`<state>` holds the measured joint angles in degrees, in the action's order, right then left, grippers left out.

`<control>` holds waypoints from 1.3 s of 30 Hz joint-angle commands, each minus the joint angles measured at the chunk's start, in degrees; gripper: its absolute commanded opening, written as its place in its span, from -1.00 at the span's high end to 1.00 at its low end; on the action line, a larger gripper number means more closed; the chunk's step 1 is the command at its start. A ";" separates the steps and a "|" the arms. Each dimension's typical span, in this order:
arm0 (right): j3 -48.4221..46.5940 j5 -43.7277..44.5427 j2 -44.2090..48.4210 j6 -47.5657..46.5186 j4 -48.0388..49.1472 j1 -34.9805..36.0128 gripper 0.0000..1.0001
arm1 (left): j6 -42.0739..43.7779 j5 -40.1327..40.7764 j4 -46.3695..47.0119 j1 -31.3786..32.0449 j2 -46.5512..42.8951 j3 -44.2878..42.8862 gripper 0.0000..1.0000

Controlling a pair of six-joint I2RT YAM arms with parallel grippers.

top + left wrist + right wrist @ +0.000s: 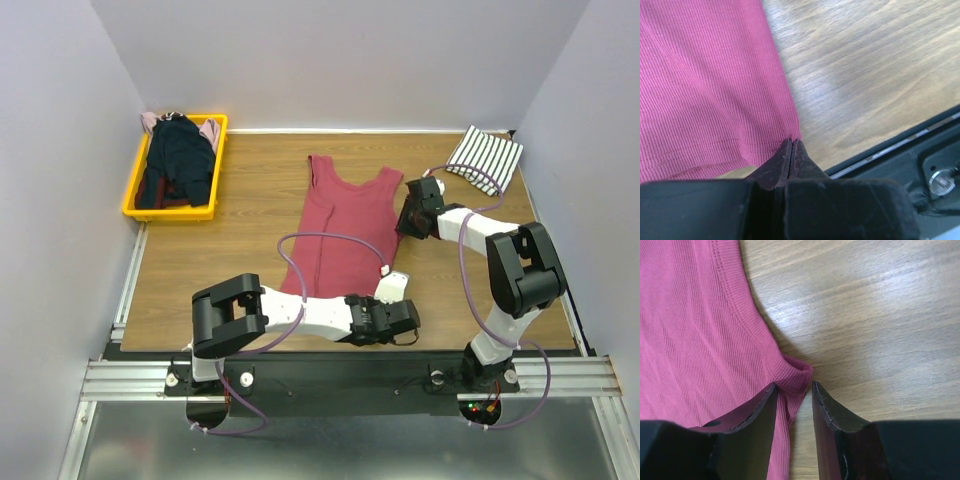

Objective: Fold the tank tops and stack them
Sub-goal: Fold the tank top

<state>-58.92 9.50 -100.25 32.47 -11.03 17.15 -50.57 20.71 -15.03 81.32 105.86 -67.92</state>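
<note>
The red tank top (345, 215) lies flat in the middle of the wooden table (250, 200). Its straps point to the far side and its bottom edge is on the near side.

The left gripper (791, 146) is at the near right corner of the red tank top. Its jaws are pressed tight together, and the corner of the cloth is pinched between the tips.

The right gripper (794, 390) is at the right side of the red tank top, just under the arm hole. Its jaws stand a little way apart. A small bump of the red edge sits between the tips, and a gap shows beside the cloth.

The striped tank top (485, 155) lies folded at the far right corner of the table, well apart from the red one.

A yellow basket (133, 190) sits at the far left. A dark navy top (178, 160) is piled in it, and a bit of pink top (150, 121) peeks out at its far end.
</note>
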 commanded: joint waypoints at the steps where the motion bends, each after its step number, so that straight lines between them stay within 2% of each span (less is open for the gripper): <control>1: 0.12 1.40 -0.47 0.40 2.68 -0.53 0.20 | -0.76 -1.11 1.84 0.42 -3.82 1.21 1.00; 5: 0.20 1.49 -1.44 0.40 3.03 -0.45 0.20 | -0.94 -2.07 2.46 0.42 -4.70 1.91 1.00; 10: 1.17 2.89 -0.92 0.84 3.64 -0.45 0.67 | -0.15 -3.65 3.42 0.42 -5.40 2.18 1.00; 11: 1.43 3.42 -0.48 0.84 3.64 -0.45 0.70 | -0.06 -3.83 3.69 0.42 -5.49 2.27 1.00; 20: 5.74 9.04 6.81 -0.65 3.12 -2.64 0.80 | 2.75 -5.68 5.18 1.39 -5.05 -0.02 1.00; 26: 2.67 6.24 8.58 -2.32 2.59 -2.64 0.81 | 1.35 -4.98 7.72 -0.37 -9.44 4.19 1.00; 39: -11.47 1.58 -2.31 -3.11 0.48 -0.45 0.82 | -1.20 -11.74 17.92 -10.65 -19.73 19.57 1.00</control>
<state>-66.48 11.44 -100.27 30.17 -11.16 15.46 -50.85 11.49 -0.73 71.92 89.89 -50.78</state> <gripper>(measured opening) 0.118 0.029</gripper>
